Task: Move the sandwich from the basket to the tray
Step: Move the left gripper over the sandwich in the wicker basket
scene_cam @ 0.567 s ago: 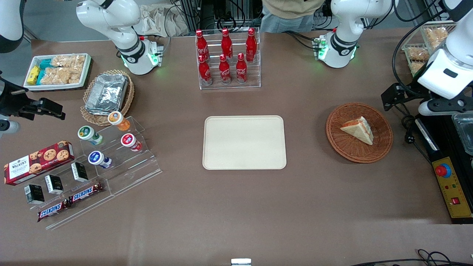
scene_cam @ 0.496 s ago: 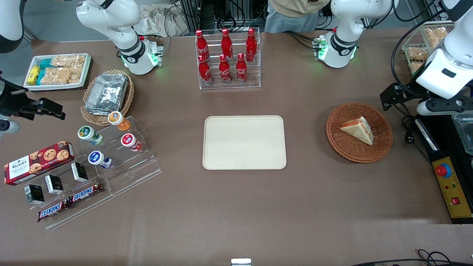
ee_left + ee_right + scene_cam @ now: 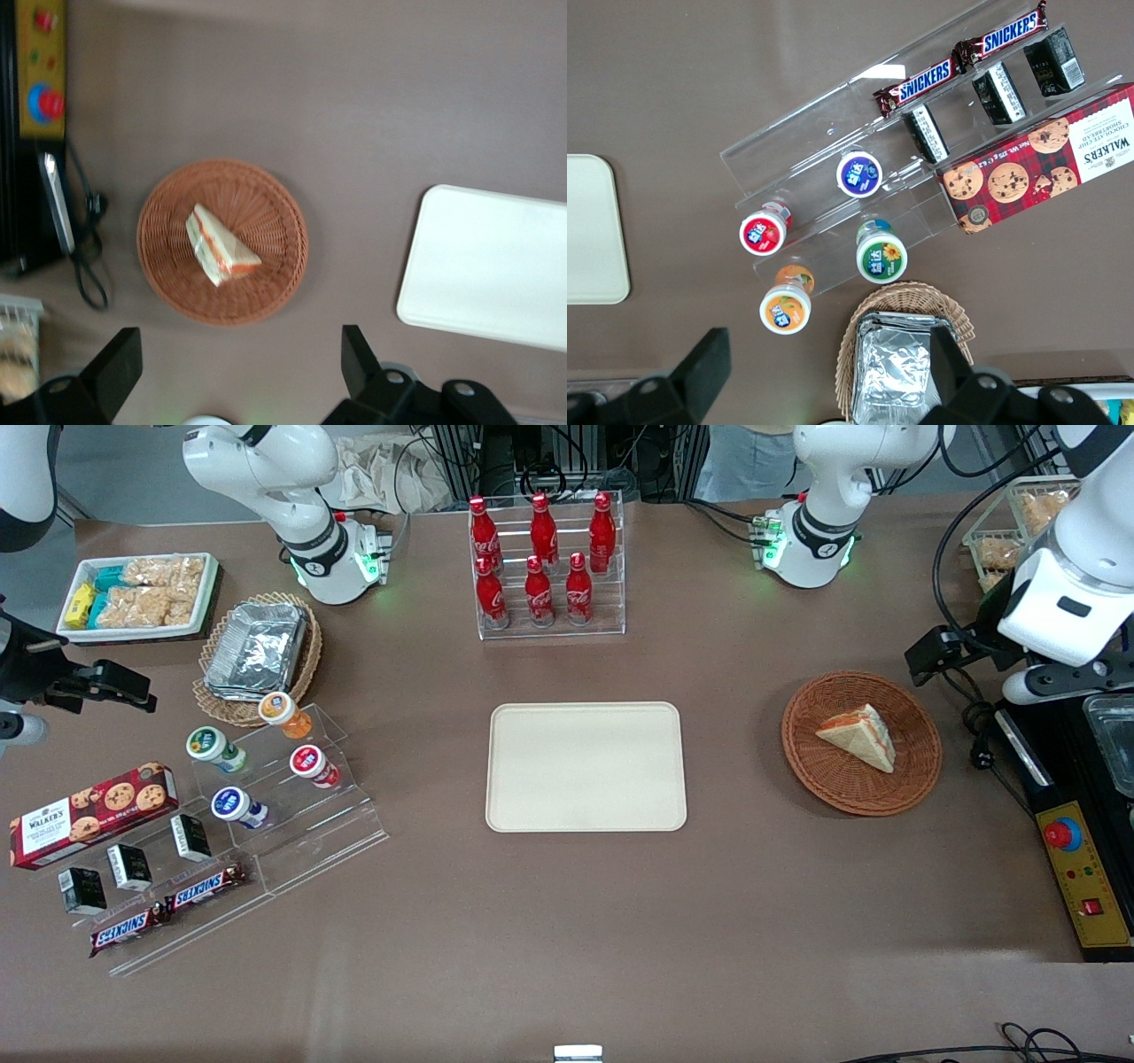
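The sandwich [image 3: 859, 737] [image 3: 219, 247], a white wedge with orange filling on its cut edge, lies in the round reddish-brown basket [image 3: 912, 775] [image 3: 275, 212]. The cream tray [image 3: 585, 766] [image 3: 487, 266] lies flat in the middle of the table with nothing on it. My gripper [image 3: 932, 654] [image 3: 237, 359] hangs above the table beside the basket, toward the working arm's end and a little farther from the front camera than the sandwich. Its fingers [image 3: 120, 359] are spread wide and open, with nothing between them.
A rack of red cola bottles [image 3: 542, 567] stands farther from the front camera than the tray. A yellow control box [image 3: 1085, 872] with cables lies beside the basket at the working arm's end. Snack displays [image 3: 221, 806] and a foil container [image 3: 257, 646] sit toward the parked arm's end.
My arm and gripper have barely moved. The sandwich, basket and tray have not moved.
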### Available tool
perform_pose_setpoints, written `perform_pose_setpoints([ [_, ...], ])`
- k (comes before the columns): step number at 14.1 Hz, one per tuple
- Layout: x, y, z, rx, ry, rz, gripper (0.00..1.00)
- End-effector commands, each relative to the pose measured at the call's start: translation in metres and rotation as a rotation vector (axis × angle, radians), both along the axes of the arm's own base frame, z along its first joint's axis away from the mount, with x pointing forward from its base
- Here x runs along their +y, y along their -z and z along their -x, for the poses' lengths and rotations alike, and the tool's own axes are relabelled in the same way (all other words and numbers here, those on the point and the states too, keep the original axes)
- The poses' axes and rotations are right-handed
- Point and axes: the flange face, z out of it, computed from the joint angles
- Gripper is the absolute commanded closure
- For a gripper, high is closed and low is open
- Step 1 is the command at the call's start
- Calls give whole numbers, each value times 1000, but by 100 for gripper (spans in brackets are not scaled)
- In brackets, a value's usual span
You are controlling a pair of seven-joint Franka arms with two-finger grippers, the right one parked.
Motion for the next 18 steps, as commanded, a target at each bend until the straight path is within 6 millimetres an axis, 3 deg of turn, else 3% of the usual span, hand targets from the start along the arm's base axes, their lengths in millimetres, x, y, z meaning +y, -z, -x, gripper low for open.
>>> perform_pose_setpoints([
  [1,4,13,35,1,-148,-22,0],
  [3,15,31,66,-26,-207,-28,0],
  [7,25,89,117,-116,-447,-28,0],
  [10,46,106,116,-90,-500,-29,0],
  [12,50,121,115,-91,-507,-26,0],
  [15,77,138,116,-71,-561,-8,0],
  [18,78,182,113,-41,-563,-14,0],
])
